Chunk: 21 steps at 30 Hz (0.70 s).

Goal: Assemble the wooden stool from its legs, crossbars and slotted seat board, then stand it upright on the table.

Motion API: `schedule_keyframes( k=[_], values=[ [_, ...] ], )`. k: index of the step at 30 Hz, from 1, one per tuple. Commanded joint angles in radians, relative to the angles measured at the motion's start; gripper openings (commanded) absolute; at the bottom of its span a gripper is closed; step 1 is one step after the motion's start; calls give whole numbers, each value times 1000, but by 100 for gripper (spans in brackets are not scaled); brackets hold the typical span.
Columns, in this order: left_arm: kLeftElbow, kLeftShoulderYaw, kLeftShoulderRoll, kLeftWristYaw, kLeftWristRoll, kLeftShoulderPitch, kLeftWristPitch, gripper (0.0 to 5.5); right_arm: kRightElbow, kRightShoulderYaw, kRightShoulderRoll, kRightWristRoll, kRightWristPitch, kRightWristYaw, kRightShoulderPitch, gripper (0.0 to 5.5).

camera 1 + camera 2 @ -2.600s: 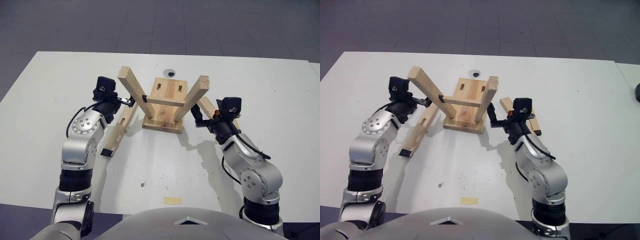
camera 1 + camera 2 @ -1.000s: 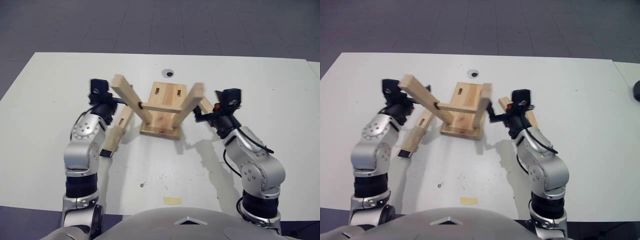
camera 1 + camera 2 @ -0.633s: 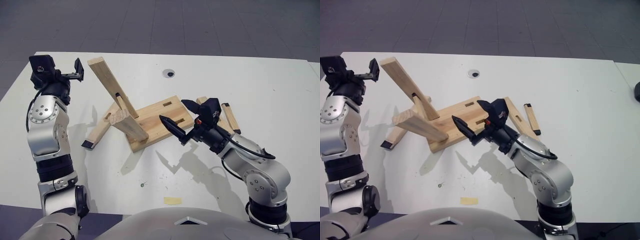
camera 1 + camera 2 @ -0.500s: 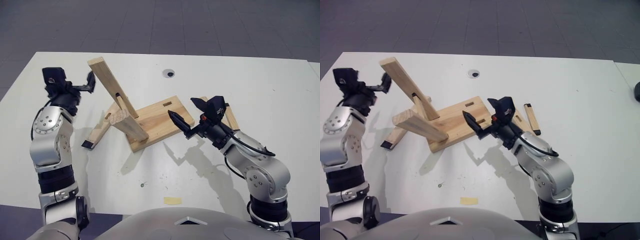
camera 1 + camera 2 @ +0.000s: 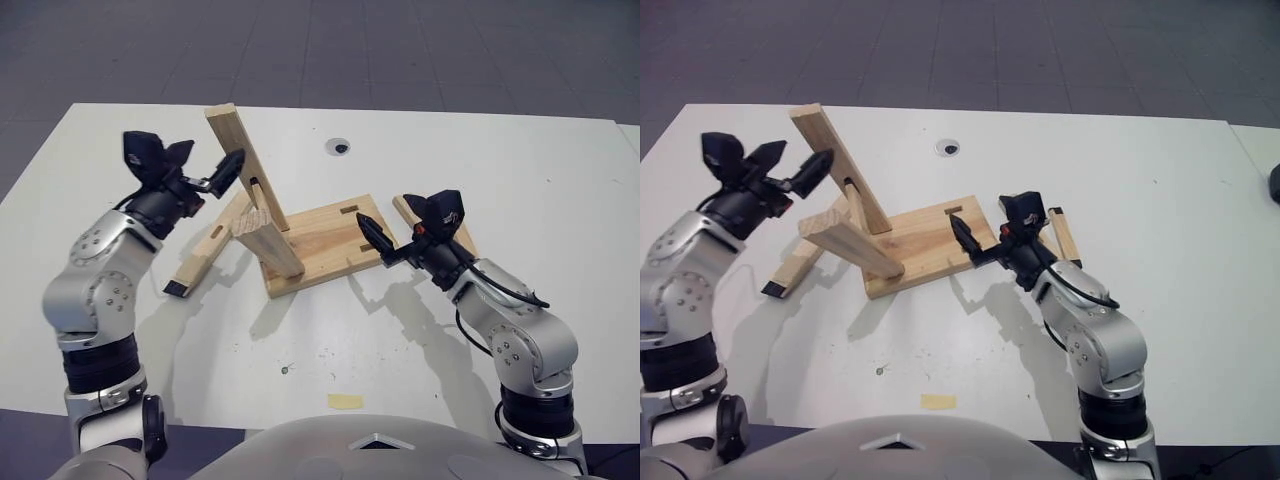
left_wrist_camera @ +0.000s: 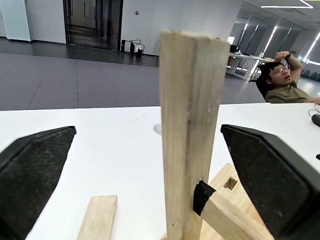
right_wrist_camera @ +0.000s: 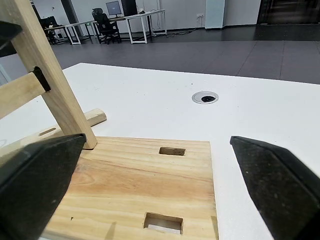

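Left gripper (image 5: 207, 160) now drawn in from 9 o'clock – fingers apart either side of the upright pale wooden leg (image 5: 240, 160), slotted light-wood seat board (image 5: 325, 240) flat mid-table, right gripper (image 5: 383, 208) at its 3 o'clock edge – fingers spread, loose black-footed wooden leg (image 5: 203, 262) at 9 o'clock.

Silver arms (image 5: 100, 270), blk cables (image 5: 503, 291), blk left pincer (image 5: 212, 153), right pincer (image 5: 385, 212).

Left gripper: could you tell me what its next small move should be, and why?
Probably ease the left gripper forward a little and close it on the upright leg. In the left wrist view it stands open with a finger on either side of that leg, touching neither face. The leg is already seated in the seat board, and the right gripper, also open, waits at the board's edge.
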Motion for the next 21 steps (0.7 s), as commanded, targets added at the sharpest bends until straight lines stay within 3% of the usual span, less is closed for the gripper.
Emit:
schedule_keyframes(
  k=[1,11,17,21],
  values=[
    [203,-53,-17,11,116,-89,-119,540,22,11,0,-23,-10,-3,-21,538],
    [701,-215,-84,-222,257,-499,-365,540,79,63,-3,-81,-36,15,-36,538],
    [760,-308,-81,-421,296,-546,-407,540,107,69,2,-95,-49,24,-36,538],
    [847,-308,-62,-447,338,-584,-462,540,131,57,0,-108,-57,21,-42,538]
  ],
)
